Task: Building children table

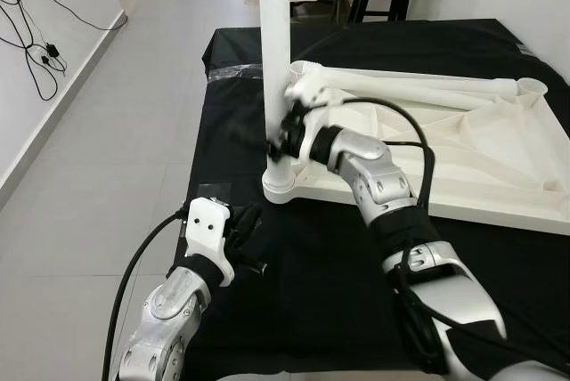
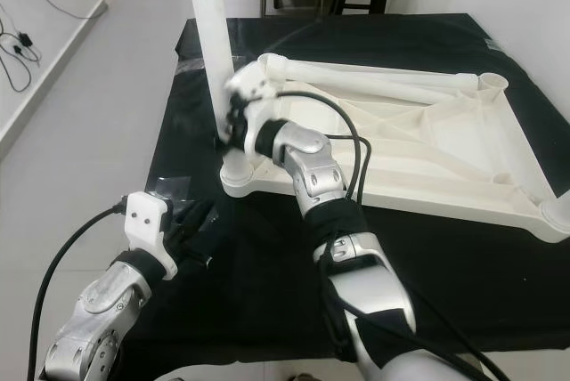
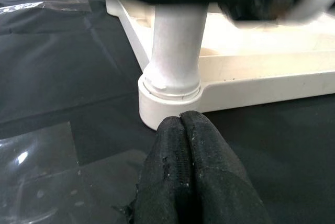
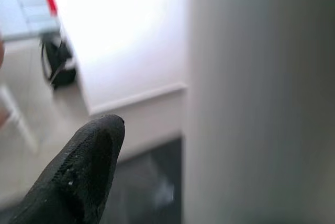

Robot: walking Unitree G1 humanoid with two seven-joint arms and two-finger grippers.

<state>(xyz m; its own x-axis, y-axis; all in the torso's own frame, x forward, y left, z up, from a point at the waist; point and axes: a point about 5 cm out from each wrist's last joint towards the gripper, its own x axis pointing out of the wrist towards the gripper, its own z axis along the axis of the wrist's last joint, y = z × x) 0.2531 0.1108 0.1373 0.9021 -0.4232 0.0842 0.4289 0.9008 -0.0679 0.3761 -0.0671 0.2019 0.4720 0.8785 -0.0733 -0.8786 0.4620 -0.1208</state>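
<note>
Left eye view: the upturned white tabletop (image 1: 499, 194) has one upright leg (image 1: 275, 60) socketed, the blurred right gripper (image 1: 287, 132) open beside it; another leg (image 1: 419, 87) lies loose. The left gripper (image 3: 182, 124) rests pressed closed.

White table leg (image 1: 275, 52) upright in upturned tabletop (image 1: 463, 145) corner.
</note>
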